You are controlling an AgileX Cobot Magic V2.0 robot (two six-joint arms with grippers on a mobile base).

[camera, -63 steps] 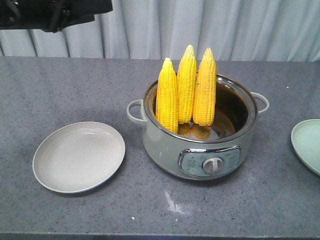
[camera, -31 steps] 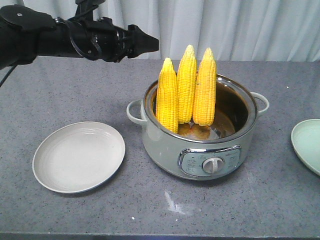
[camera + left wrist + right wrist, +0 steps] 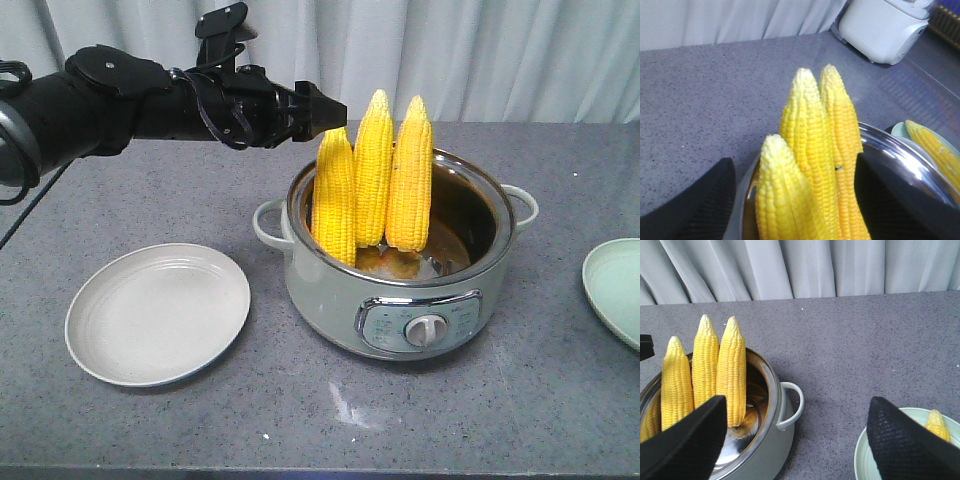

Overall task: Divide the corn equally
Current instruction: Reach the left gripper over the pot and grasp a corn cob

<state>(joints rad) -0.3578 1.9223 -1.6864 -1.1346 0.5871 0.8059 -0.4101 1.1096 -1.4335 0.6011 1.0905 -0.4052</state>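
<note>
Three cobs of corn (image 3: 373, 170) stand upright, tips up, in a pale green electric pot (image 3: 420, 300). My left gripper (image 3: 328, 110) reaches in from the left at the tip of the leftmost cob (image 3: 335, 195). In the left wrist view this gripper (image 3: 795, 167) is open, its dark fingers (image 3: 700, 205) either side of the cobs (image 3: 807, 130) without touching them. A fourth cob (image 3: 938, 425) lies on the green plate (image 3: 865, 455) at the right. My right gripper (image 3: 797, 402) hangs open between the pot (image 3: 765, 450) and that plate, holding nothing.
An empty off-white plate (image 3: 158, 313) lies left of the pot. The green plate (image 3: 615, 290) is cut off by the right edge. A white appliance (image 3: 885, 25) stands at the back. Grey curtains hang behind the table.
My left arm has swung in from the upper left, and its gripper has come to the tip of the leftmost cob. The cobs, pot and plates have not moved.
</note>
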